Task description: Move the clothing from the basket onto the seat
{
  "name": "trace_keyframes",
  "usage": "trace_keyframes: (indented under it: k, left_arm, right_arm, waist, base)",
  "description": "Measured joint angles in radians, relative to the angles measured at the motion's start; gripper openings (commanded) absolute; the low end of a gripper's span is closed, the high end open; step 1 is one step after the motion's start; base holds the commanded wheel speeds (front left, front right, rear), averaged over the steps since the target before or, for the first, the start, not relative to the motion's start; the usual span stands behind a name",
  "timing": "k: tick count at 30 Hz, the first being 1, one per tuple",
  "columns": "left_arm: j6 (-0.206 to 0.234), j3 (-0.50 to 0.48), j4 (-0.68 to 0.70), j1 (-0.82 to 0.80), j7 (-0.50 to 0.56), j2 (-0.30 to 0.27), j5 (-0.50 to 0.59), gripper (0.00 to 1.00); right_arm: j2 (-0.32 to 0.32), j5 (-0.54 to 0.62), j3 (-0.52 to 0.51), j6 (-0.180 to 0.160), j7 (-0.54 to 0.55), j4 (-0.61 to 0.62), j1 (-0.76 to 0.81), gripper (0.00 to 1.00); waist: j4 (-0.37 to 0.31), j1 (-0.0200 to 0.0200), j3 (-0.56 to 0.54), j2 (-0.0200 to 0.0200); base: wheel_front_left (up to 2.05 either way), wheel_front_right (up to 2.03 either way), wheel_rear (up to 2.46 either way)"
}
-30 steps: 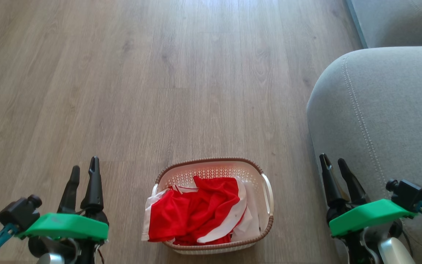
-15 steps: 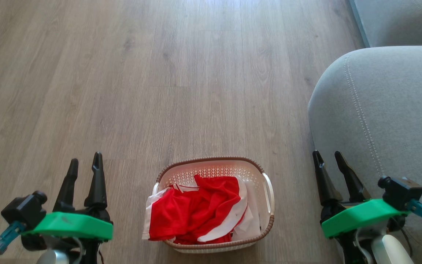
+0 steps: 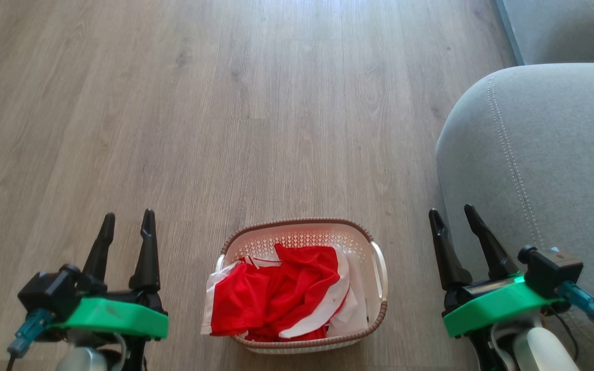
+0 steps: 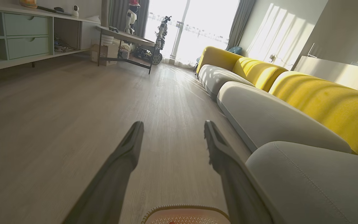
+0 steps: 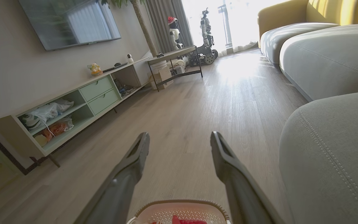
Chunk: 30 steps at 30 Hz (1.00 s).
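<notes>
Right now, your left gripper sits at seven o'clock in the head view and your right gripper at five, both with fingers spread apart and holding nothing. Between them, at six o'clock, the basket stands on the wooden floor, apart from both grippers. The red-and-white clothing is heaped inside, one white edge draped over the left rim. Farther out, the grey seat spreads across three o'clock, near your right gripper.

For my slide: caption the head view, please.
Red jerseys in the basket beside the seat; left end effector and right end effector open.
</notes>
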<state>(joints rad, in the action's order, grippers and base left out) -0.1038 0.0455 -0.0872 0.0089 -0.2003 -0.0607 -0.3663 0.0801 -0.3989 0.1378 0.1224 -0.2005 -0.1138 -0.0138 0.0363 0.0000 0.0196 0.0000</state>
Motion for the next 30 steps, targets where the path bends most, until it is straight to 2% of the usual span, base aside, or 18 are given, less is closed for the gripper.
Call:
trace_keyframes:
  k: [18, 30]
  left_arm:
    - [-0.002, 0.005, 0.042, 0.0, -0.049, -0.001, 0.195, 1.0]
    - [-0.003, 0.005, 0.043, 0.0, -0.049, -0.001, 0.197, 1.0]
  right_arm:
    - [0.007, 0.204, 0.03, 0.001, -0.052, 0.042, -0.019, 1.0]
    - [0.007, 0.206, 0.027, 0.001, -0.052, 0.042, -0.019, 1.0]
  waist:
    - [0.008, 0.0, 0.012, 0.0]
    - [0.005, 0.0, 0.021, 0.0]
  base:
    - [0.0, 0.0, 0.0]
    - [0.0, 0.0, 0.0]
